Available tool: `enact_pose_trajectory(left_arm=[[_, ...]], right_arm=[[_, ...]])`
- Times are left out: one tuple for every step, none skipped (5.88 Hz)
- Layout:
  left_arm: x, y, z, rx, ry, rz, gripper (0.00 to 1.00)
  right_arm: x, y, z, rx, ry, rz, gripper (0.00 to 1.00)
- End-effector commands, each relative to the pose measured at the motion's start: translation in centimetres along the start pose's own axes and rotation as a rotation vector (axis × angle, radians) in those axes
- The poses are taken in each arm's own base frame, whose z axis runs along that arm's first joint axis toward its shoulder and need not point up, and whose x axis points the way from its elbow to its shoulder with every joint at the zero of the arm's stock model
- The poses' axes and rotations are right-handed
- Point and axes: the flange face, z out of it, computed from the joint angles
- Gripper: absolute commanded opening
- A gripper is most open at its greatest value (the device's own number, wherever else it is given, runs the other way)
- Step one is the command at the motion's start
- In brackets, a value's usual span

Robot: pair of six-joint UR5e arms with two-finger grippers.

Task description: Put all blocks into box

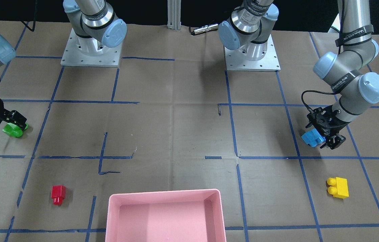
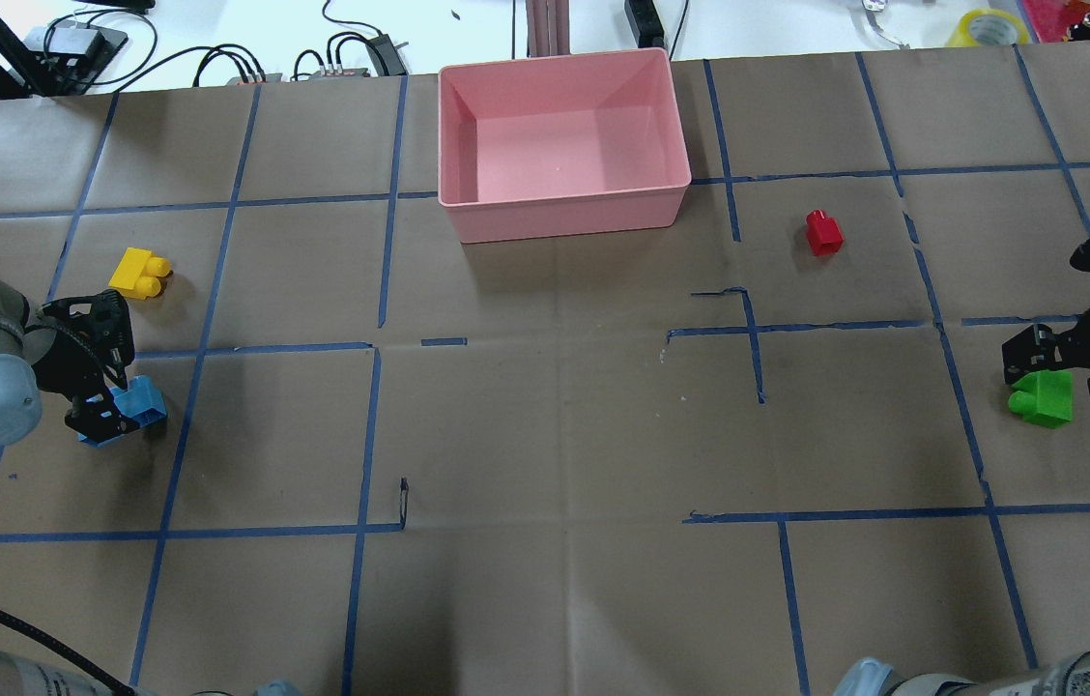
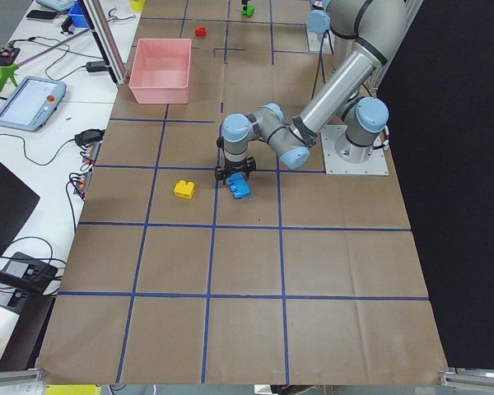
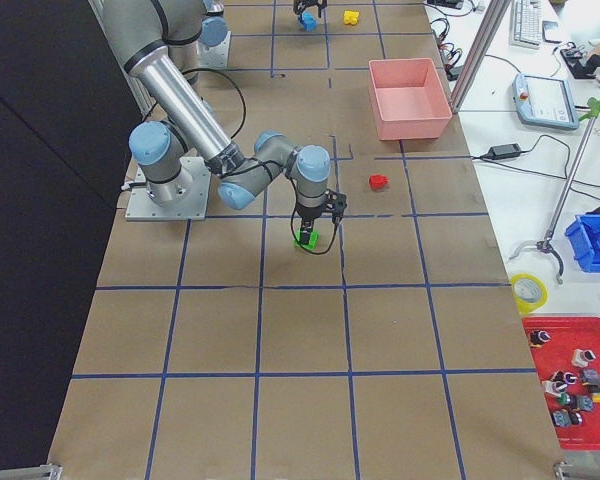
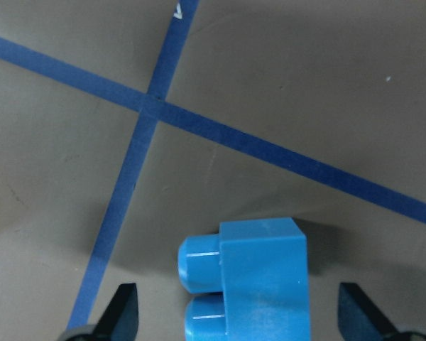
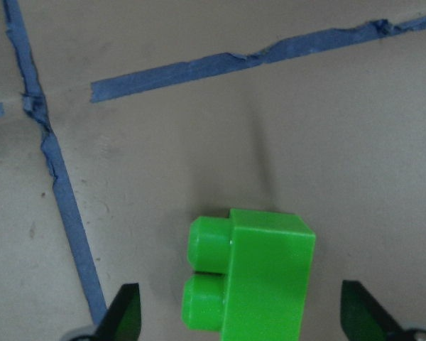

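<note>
Brown paper gridded with blue tape covers your counter (image 2: pixel 545 435), and a broad stretch of it lies between the two arms. At the left edge, the left pincer (image 5: pixel 241 312) hangs low over the blue brick (image 2: pixel 141 406). Its fingertips stand wide apart with the brick between them and a gap on each side, so it grips nothing. Just beyond it, toward the far edge, the yellow brick (image 2: pixel 139 274) lies with its studs pointing sideways.

The pink box (image 2: pixel 564 208) sits at the middle of the far edge, well apart from both arms, and all four bricks lie outside it. To its right you have the red brick (image 2: pixel 823 232), near the box. At the right edge, the right pincer (image 6: pixel 245 312) straddles the green brick (image 2: pixel 1046 396). Its fingertips are likewise spread, with clearance on both sides and no contact.

You can see creases in the paper, and the tape is torn in places. Past the far edge, cables (image 2: pixel 245 63) trail over a white bench.
</note>
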Motion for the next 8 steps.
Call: enact_pose_trajectory(left_arm=[[0.2, 0.1, 0.4, 0.001, 0.009, 0.013, 0.99], [0.2, 0.1, 0.4, -0.001, 0.009, 0.018, 0.99], [0.3, 1.4, 0.5, 0.0, 0.015, -0.005, 0.99], [0.2, 2.3, 1.1, 0.005, 0.023, -0.008, 0.99], [0.2, 2.3, 1.8, 0.008, 0.033, -0.011, 0.96], [-0.1, 2.4, 1.6, 0.004, 0.02, -0.005, 0.96], [-0.3, 2.4, 1.4, 0.001, 0.01, -0.006, 0.95], [-0.3, 2.1, 1.5, 0.005, 0.01, -0.005, 0.95]], right_arm=[[0.4, -0.1, 1.2, -0.014, -0.007, 0.003, 0.99], [0.5, -0.4, 1.9, -0.011, -0.004, 0.003, 0.99], [0.5, -0.4, 2.1, -0.013, -0.007, 0.003, 0.99], [0.5, -0.5, 2.2, -0.01, -0.007, 0.004, 0.99], [0.6, -0.7, 2.0, 0.008, 0.002, 0.005, 0.99], [0.6, -0.7, 2.0, 0.008, 0.002, 0.005, 0.99], [0.7, -0.8, 2.0, 0.011, 0.003, 0.006, 0.98], [0.7, -0.8, 1.9, 0.012, 0.004, 0.009, 0.93]])
